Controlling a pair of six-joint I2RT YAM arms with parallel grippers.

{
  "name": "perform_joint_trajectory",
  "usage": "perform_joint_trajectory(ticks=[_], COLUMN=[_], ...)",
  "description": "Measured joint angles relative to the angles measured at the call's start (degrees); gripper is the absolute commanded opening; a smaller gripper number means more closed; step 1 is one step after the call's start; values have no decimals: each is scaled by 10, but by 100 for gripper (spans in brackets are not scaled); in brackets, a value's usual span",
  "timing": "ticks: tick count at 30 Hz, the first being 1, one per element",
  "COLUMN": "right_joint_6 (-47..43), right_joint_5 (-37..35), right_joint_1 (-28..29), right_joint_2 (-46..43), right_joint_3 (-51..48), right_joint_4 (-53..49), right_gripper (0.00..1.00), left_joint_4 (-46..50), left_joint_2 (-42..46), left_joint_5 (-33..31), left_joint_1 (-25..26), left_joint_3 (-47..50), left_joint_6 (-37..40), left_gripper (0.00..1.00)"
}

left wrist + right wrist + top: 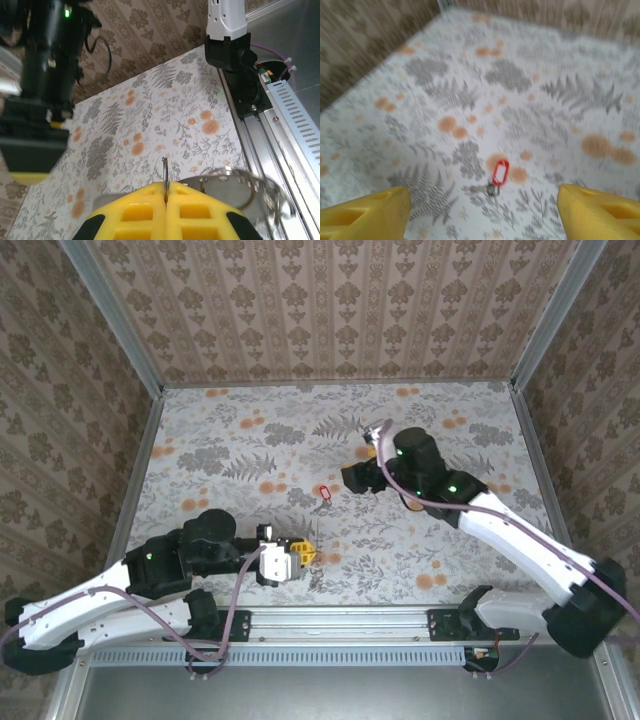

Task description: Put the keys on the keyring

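Tabletop (250,420) — left gripper (165,200) clamps keyring (164,171), right gripper (483,200) open near keys (499,174)

left arm (110,595) lies low along the near edge, reaching right from its base at near left, elbow folded back. left gripper (298,556) (165,196) points right, near the table's middle at the near side; its yellow fingers (135,215) are pressed tight together. right arm (520,535) slants from its base at near right toward far-left, black wrist (420,455) tipped down. right gripper (355,478) (483,197) points left and down, jaws spread wide, one finger at each lower corner of the wrist view. grippers well apart.
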State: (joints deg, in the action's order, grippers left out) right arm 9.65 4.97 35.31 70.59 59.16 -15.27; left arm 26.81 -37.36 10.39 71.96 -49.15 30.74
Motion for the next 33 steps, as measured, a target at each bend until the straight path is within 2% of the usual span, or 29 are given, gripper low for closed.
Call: perform_joint_trajectory(ticks=[5, 9, 14, 19, 24, 28, 33], right_joint_6=[-1, -7, -19, -24, -41, -61, -78], right_joint_5=[24, 45, 68, 93, 96, 94, 87], right_joint_1=[-10, -10, -10, -8, 9, 24, 26], right_joint_2=[146, 244, 333, 372, 389, 417, 447], right_joint_3=[59, 117, 170, 178, 188, 207, 226], right_joint_4=[-23, -37, -59, -72, -83, -85, -99], right_gripper=[69, 66, 57, 48, 47, 40, 38], left_joint_4=[26, 15, -13, -19, -29, -31, -31], left_joint_2=[7, 61, 112, 90, 69, 73, 71], left_joint_5=[-41, -81, -122, -110, -93, -81, -78], left_joint_1=[0, -1, -44, -88, -94, -102, -110], left_joint_3=[-2, 17, 63, 70, 71, 71, 71], left_joint_6=[-5, -20, -49, -72, -89, -105, -124], left_gripper=[0, 0, 0, 0, 0, 0, 0])
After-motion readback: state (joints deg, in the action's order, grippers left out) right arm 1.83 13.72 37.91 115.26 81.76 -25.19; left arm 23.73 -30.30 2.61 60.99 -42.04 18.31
